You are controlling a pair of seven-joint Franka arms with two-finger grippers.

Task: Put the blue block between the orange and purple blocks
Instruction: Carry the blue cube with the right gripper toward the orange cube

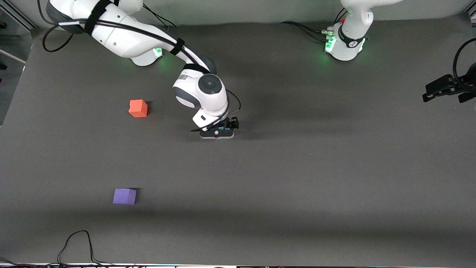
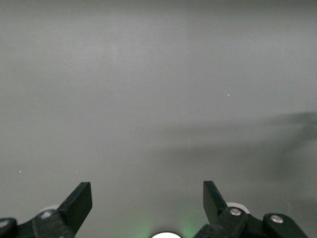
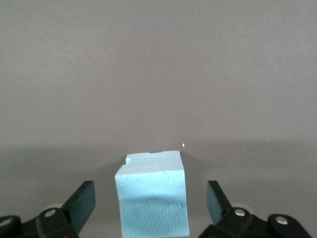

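The blue block [image 3: 152, 198] stands on the dark table below the open fingers of my right gripper [image 3: 151, 201]. In the front view my right gripper [image 1: 218, 131] is a little above the table near the middle, and only a sliver of the blue block [image 1: 222, 128] shows under it. The orange block [image 1: 138, 108] lies toward the right arm's end. The purple block [image 1: 125, 196] lies nearer the front camera than the orange one. My left gripper [image 2: 147, 198] is open and empty; it moves high over the left arm's end of the table [image 1: 448, 88].
A black cable [image 1: 76, 243] loops onto the table's front edge near the purple block. The right arm's base [image 1: 147, 56] and the left arm's base [image 1: 346, 44] stand along the back edge. Bare table [image 1: 316, 167] lies between the blocks.
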